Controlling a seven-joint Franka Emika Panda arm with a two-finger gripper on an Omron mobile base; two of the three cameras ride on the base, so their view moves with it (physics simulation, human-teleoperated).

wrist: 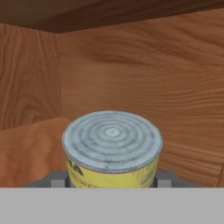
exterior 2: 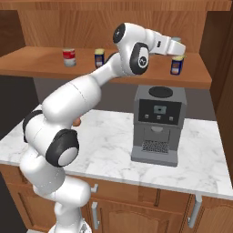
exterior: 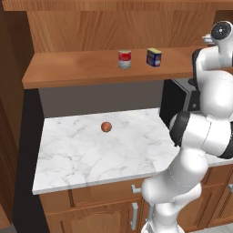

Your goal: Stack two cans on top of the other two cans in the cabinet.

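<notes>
The cabinet shelf carries all cans. The red-and-white can and blue can stand apart at mid-shelf. My jaws grasp a yellow-labelled can by its sides, above another blue can. Judged rigid, light, smooth-walled: slippery; grip mid-wall.

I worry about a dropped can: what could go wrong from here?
The jaws look shut on the yellow-labelled can. If the grip slips, it could fall onto the dark blue can and the shelf below. The red-and-white can and the other dark blue can have small tops, so an off-centre placement might topple.
</notes>
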